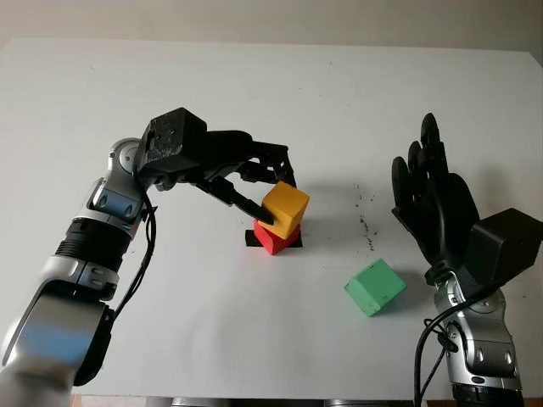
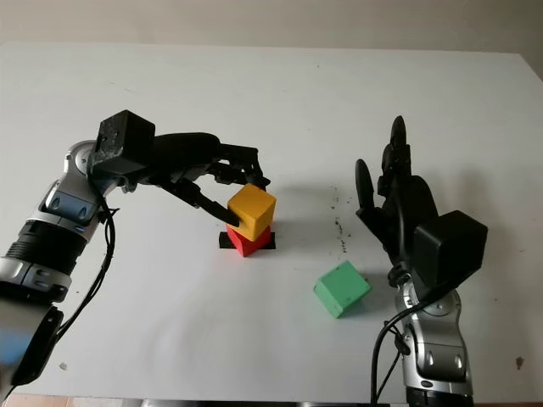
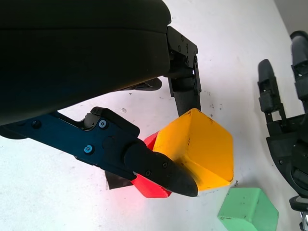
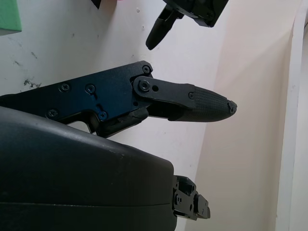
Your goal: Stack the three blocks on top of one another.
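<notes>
A yellow block (image 1: 287,209) sits tilted on top of a red block (image 1: 273,239) near the table's middle. My left hand (image 1: 273,197) reaches in from the left and is shut on the yellow block, one finger behind it and one fingertip (image 3: 163,173) at its front. The red block (image 3: 149,185) shows just below the yellow block (image 3: 199,149). A green block (image 1: 374,287) lies alone on the table to the right. My right hand (image 1: 428,199) is open, raised above the table just right of the green block (image 2: 342,288).
A black square marker (image 1: 254,238) lies under the red block. Dark specks (image 1: 366,222) dot the white table (image 1: 254,93) between the stack and my right hand. The table's far edge runs along the top.
</notes>
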You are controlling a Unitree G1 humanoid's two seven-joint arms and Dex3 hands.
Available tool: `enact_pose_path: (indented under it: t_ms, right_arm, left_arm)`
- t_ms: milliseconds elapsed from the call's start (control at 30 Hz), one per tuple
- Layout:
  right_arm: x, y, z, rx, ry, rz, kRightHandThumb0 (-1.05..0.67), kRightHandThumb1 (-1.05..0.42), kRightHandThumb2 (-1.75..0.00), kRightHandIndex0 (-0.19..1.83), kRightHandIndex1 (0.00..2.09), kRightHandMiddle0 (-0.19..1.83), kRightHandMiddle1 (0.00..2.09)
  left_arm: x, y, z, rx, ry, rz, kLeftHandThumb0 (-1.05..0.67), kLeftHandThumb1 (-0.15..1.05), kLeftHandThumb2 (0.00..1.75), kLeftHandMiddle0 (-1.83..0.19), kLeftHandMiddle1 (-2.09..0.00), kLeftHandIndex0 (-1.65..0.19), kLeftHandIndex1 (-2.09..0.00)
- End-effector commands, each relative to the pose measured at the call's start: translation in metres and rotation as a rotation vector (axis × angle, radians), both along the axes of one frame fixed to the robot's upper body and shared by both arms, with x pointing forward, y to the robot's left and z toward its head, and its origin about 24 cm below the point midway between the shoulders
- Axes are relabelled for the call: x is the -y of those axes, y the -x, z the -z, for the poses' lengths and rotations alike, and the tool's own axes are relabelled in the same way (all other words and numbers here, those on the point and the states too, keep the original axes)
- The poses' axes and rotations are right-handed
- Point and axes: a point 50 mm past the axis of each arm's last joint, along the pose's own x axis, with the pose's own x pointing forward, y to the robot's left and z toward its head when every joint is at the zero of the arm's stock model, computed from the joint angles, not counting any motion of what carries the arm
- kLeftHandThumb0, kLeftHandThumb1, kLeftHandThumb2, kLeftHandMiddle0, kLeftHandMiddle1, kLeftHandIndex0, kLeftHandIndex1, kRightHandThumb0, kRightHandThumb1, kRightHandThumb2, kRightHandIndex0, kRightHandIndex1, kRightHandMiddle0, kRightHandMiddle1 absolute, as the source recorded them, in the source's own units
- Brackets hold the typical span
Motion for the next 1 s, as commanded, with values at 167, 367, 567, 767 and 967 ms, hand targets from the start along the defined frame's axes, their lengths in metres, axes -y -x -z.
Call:
enact_pose_path:
  t_ms: [167,367,567,767,967]
  right_arm:
    - [0.0019,0.0009,-0.0051,0.018,0.010,-0.003,-0.68,-1.05,-0.56,-0.19,0.00,-0.19,0.00]
    - [0.0022,0.0005,-0.0051,0.019,0.008,-0.012,-0.68,-1.05,-0.56,-0.19,0.00,-0.19,0.00]
    - [0.0025,0.0012,-0.0041,0.021,0.001,-0.018,-0.66,-1.05,-0.57,-0.19,0.00,-0.19,0.00]
    - [0.0021,0.0017,-0.0041,0.017,0.008,-0.017,-0.65,-1.05,-0.58,-0.19,0.00,-0.19,0.00]
    - [0.0022,0.0021,-0.0035,0.017,0.005,-0.017,-0.66,-1.05,-0.57,-0.19,0.00,-0.19,0.00]
  left_arm:
    - [-0.0070,-0.0048,-0.0044,0.012,-0.033,-0.037,-0.48,0.96,0.05,-0.30,-0.04,-0.45,-1.51]
    - [-0.0084,-0.0059,-0.0067,0.021,-0.046,-0.055,-0.47,0.95,0.05,-0.28,-0.04,-0.43,-1.55]
    - [-0.0094,-0.0060,-0.0083,0.012,-0.048,-0.064,-0.45,0.95,0.05,-0.26,-0.03,-0.42,-1.56]
    - [-0.0074,-0.0053,-0.0073,-0.007,-0.036,-0.043,-0.45,0.95,0.05,-0.27,-0.04,-0.43,-1.53]
    - [-0.0052,-0.0044,-0.0057,-0.082,-0.029,-0.020,-0.49,0.91,0.05,-0.21,-0.01,-0.48,-1.40]
